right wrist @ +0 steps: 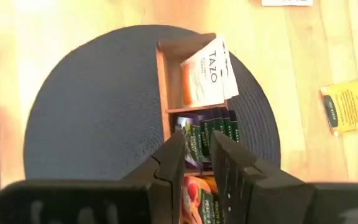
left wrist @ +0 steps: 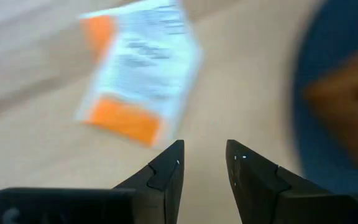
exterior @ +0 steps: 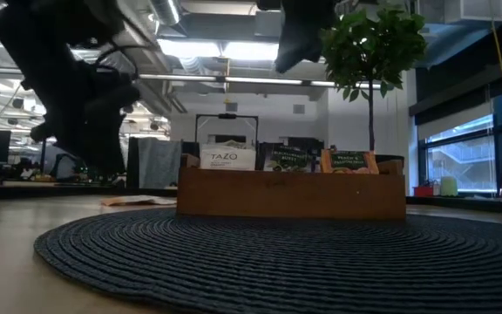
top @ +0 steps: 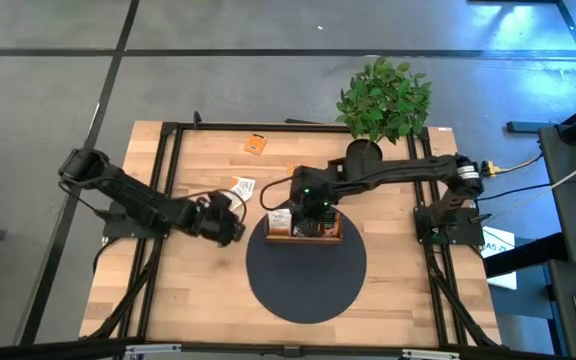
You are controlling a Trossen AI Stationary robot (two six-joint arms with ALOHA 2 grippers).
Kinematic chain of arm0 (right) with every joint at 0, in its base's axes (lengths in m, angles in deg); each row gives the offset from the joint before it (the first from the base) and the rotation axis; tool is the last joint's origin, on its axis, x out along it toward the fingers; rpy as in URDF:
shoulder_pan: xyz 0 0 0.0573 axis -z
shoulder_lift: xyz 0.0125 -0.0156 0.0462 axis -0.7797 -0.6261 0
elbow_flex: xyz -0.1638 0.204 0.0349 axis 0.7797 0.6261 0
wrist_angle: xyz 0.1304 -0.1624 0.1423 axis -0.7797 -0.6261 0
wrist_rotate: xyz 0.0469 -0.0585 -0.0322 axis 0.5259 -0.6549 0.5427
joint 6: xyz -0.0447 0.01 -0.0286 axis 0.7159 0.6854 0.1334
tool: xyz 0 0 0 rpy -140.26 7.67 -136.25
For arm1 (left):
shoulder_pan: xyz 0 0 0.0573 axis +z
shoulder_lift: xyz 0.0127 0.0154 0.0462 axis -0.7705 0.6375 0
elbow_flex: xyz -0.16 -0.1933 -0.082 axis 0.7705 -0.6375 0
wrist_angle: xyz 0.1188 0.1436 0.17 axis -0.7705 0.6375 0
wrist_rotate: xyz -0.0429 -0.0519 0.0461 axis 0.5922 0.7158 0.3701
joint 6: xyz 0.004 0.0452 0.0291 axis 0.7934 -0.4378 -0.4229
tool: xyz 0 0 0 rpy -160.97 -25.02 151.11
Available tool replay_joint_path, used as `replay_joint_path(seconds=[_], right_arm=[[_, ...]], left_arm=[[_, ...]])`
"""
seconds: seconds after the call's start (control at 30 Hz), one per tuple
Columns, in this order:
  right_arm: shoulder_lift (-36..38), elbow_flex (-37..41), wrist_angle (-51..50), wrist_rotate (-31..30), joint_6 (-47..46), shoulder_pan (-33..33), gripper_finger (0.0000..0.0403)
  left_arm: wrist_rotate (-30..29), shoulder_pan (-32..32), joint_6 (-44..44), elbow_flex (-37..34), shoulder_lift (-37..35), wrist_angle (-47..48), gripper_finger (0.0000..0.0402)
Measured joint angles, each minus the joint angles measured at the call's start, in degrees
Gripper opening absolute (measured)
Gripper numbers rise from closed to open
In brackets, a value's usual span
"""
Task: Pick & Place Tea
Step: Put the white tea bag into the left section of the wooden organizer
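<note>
On the wooden table (top: pixel 198 300), the right gripper (right wrist: pixel 194 155), jaws slightly parted and empty, is hovering above the wooden tray (top: pixel 304 236) after what looks like a drop, while the left gripper (left wrist: pixel 202 163), jaws spread, is nearing the white-and-orange sachet (left wrist: pixel 138 71) beside the tray, needing to descend and pinch.

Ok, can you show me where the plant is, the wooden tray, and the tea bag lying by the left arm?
plant (top: pixel 386 98), high view, on its green leaves.
wooden tray (exterior: pixel 290 194), low view, on its front wall.
white-and-orange tea bag (left wrist: pixel 140 68), left wrist view, on its white middle.
</note>
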Motion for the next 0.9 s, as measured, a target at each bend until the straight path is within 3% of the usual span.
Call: replay_joint_path(seconds=[0.13, 0.3, 0.43, 0.9], right_arm=[[0.1, 0.1, 2.0, 0.0, -2.4, -1.0, 0.008], [-0.3, 0.8, 2.9, 1.4, -2.6, -2.4, 0.008], [-0.3, 0.8, 3.9, 4.4, -3.5, -2.5, 0.008], [-0.3, 0.8, 6.4, 4.5, -3.7, -2.5, 0.008]], left_arm=[[1.2, 6.1, -0.5, 0.0, -2.2, 5.9, 0.0116], [6.8, 13.2, -6.9, 0.0, -2.6, 5.6, 0.0116], [7.9, 16.7, -9.9, 0.0, -1.7, 5.6, 0.0116], [11.0, 18.8, -12.5, 0.0, 5.1, 0.0, 0.0116]])
